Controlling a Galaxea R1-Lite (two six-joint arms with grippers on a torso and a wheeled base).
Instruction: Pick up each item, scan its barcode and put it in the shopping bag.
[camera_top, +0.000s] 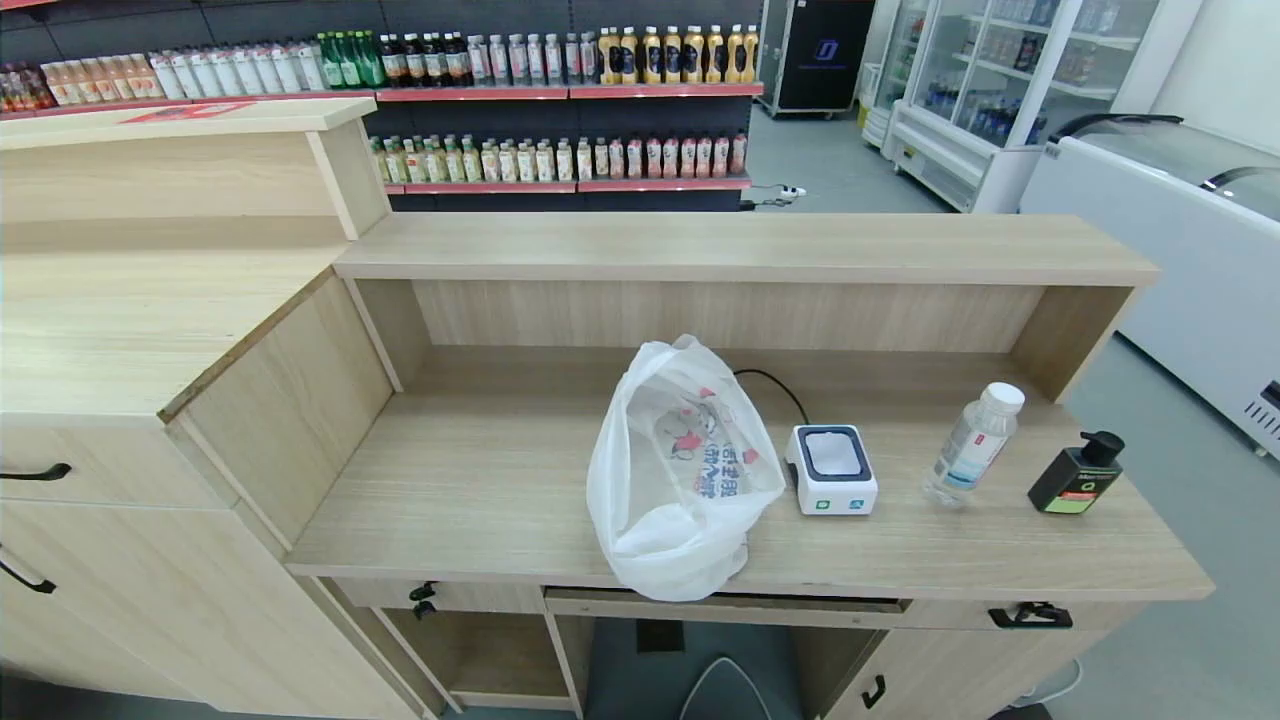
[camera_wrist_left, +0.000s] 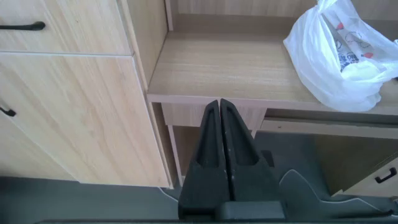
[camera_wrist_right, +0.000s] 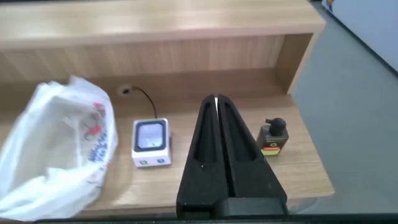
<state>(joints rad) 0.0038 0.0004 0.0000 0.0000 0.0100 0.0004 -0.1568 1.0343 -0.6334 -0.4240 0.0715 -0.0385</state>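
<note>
Pale wood-grain counter (camera_top: 480, 480) is spreading across the scene, with a raised ledge running along its far side. Near the middle, a white, thin plastic shopping bag (camera_top: 680, 470) with red and blue print is sitting upright with its mouth gaping open, its base bulging over the counter's near edge. Just to its right, close but apart, a small white box-shaped barcode scanner (camera_top: 832, 468) with a dark-framed glass top is resting flat, and a thin black cable (camera_top: 775, 385) is curving away from it toward the far wall. Further right, a clear plastic water bottle (camera_top: 972, 445) with a white cap is standing upright. Right of that, near the counter's right end, a dark squat pump bottle (camera_top: 1075, 478) with a black pump head and a green and red label is standing upright. The left gripper (camera_wrist_left: 219, 102) is hanging in front of the counter's near edge, left of the bag, its two black fingers pressed together and holding nothing. The right gripper (camera_wrist_right: 216, 99) is hovering in front of the counter's near edge, lined up between the scanner and the pump bottle, its fingers likewise pressed together and empty. Behind the counter, red-edged shelves (camera_top: 560, 92) are carrying rows of drink bottles.
</note>
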